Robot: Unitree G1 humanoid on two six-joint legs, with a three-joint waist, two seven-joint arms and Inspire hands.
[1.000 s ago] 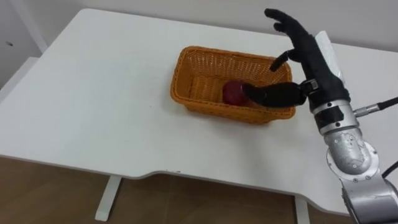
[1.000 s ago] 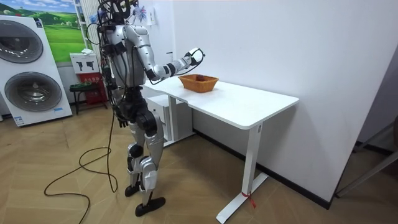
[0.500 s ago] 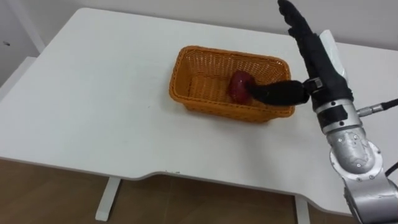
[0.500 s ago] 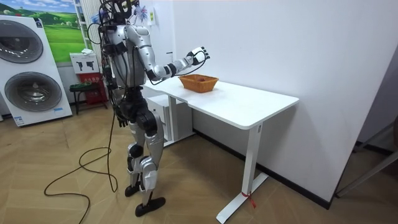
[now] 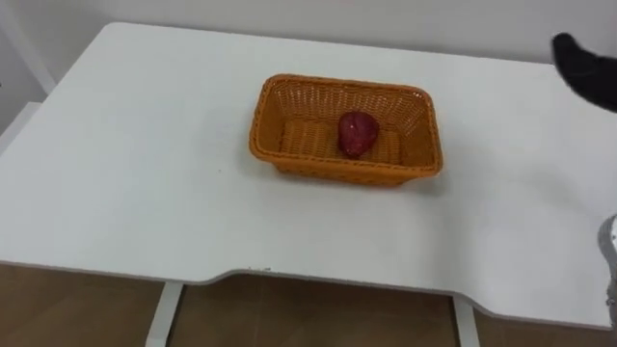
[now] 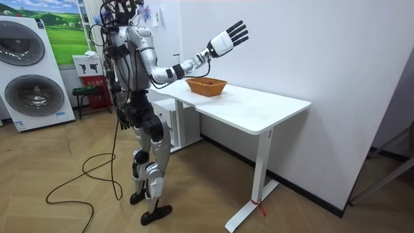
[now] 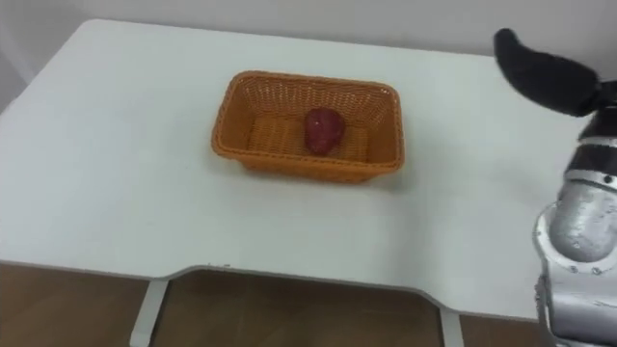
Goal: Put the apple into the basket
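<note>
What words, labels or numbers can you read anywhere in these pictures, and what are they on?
Apple, basket, table: no print on them.
White box beside the washing machines: red marks, too small to read.
Washing machines: small labels, too small to read.
No text can be read anywhere.

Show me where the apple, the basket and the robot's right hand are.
apple (image 5: 357, 133): left eye view, middle of its red skin.
basket (image 5: 328, 166): left eye view, on its near wall.
right hand (image 6: 223, 42): room view, on the palm, fingers spread.
</note>
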